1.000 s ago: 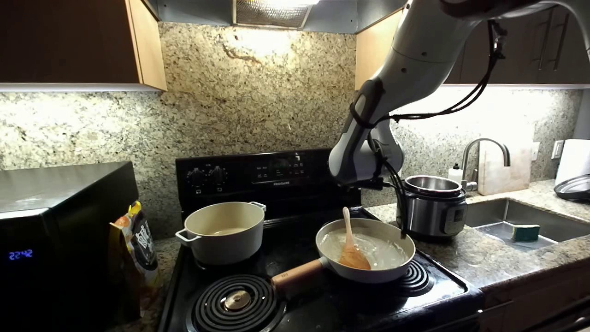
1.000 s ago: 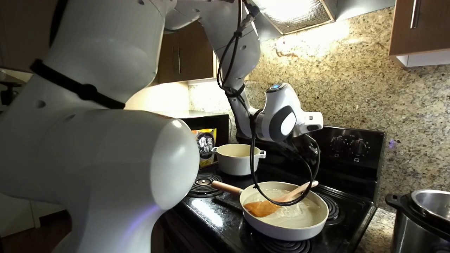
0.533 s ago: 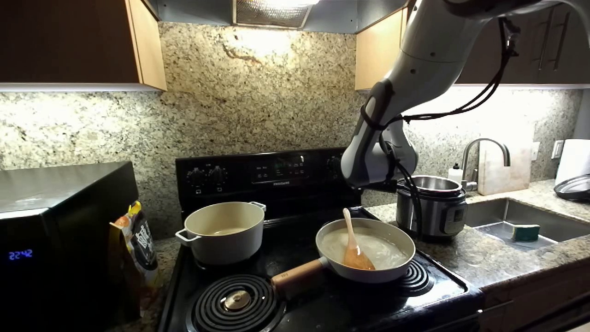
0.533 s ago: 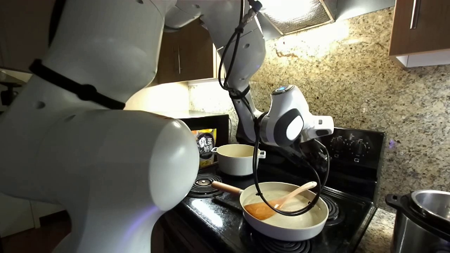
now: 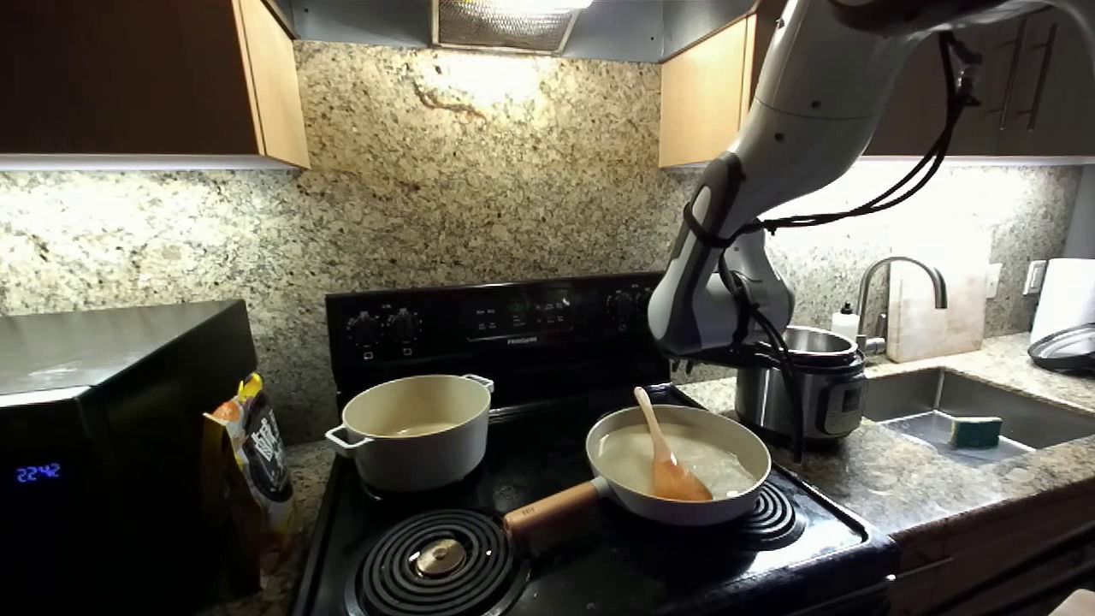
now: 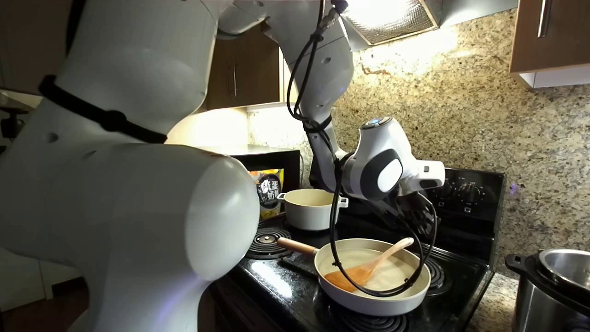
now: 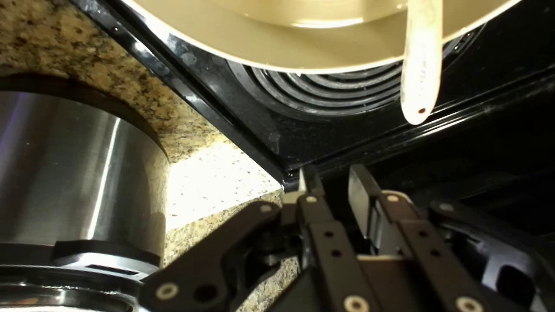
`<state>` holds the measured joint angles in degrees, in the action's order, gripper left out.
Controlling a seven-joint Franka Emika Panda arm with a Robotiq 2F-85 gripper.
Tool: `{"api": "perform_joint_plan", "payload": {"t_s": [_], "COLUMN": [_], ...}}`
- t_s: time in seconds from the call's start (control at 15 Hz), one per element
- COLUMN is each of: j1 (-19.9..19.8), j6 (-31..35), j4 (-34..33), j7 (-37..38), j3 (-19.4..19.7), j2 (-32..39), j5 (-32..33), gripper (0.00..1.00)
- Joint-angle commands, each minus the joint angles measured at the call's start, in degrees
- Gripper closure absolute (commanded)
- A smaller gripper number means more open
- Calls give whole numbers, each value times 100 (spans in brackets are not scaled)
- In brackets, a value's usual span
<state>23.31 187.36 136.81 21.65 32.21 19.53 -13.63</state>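
My gripper is open with nothing between its fingertips in the wrist view. It is above the back corner of the black stove, beside the steel cooker. In an exterior view the gripper hangs behind the pan, partly covered by a cable. A wooden spatula leans in the light grey pan, its broad end in cloudy liquid and its handle over the back rim. The spatula handle is nearest to the gripper but apart from it. The pan sits on a burner.
A cream pot stands at the stove's back left. The pan's wooden handle points to a bare burner. A snack bag leans by the microwave. The cooker stands near the sink, which holds a sponge.
The arm and gripper have moved toward the cooker, rightward in both exterior views and slightly lower. The spatula has swung in the pan, its broad end shifting along the pan and its handle tilting more.
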Motion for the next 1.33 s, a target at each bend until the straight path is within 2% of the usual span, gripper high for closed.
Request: {"api": "perform_joint_plan", "payload": {"t_s": [0.0,0.07,0.13,0.2,0.33,0.67,0.73,0.8,1.0,1.27], "j1": [-129,-142,-70,-102,-198,-313,-427,-200,-285,-291], "j6": [50,3,-4,-53,-124,-295,-326,-131,-136,-139], "j4": [239,243,232,232,206,108,131,48,47,47], "j7": [44,43,28,9,-2,14,-9,0,0,0], "j3": [-148,-171,-92,-126,-237,-385,-511,-291,-391,-397], "j2": [-232,-255,-210,-241,-269,-195,-268,-18,-37,-47], "j5": [-45,-42,-39,-20,-1,-25,-13,-9,-9,-9], "gripper": [94,94,84,52,54,24,17,36,17,17]}}
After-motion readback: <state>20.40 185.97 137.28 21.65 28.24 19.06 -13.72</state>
